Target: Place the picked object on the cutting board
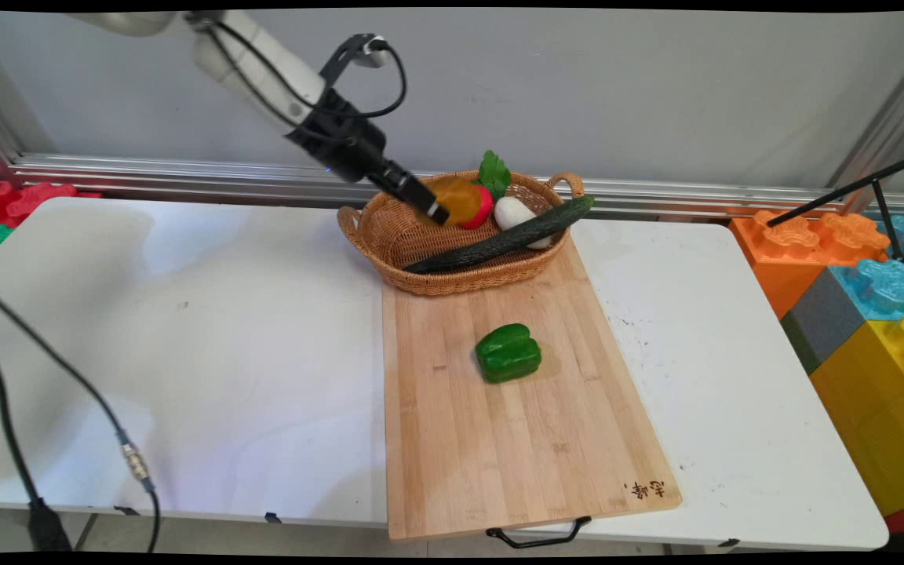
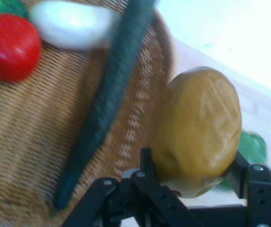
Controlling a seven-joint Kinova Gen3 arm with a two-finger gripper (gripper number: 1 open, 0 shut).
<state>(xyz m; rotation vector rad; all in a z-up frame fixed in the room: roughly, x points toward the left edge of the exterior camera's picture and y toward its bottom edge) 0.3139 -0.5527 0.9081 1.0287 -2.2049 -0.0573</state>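
Note:
My gripper (image 1: 438,209) (image 2: 194,177) is shut on a brownish-yellow potato (image 1: 458,200) (image 2: 199,127) and holds it in the air over the wicker basket (image 1: 389,235) (image 2: 26,142). Inside the basket lie a long dark green cucumber (image 1: 499,239) (image 2: 109,94), a red tomato with a green leaf (image 1: 483,205) (image 2: 7,45) and a white vegetable (image 1: 516,213) (image 2: 74,23). A green bell pepper (image 1: 508,353) (image 2: 253,146) rests on the wooden cutting board (image 1: 515,439) in front of the basket.
The basket stands on the far end of the board, on the white table (image 1: 185,337). Large coloured toy blocks (image 1: 868,314) are stacked at the right, more red and green ones (image 1: 5,204) at the far left. Black cables (image 1: 52,369) hang at the left front.

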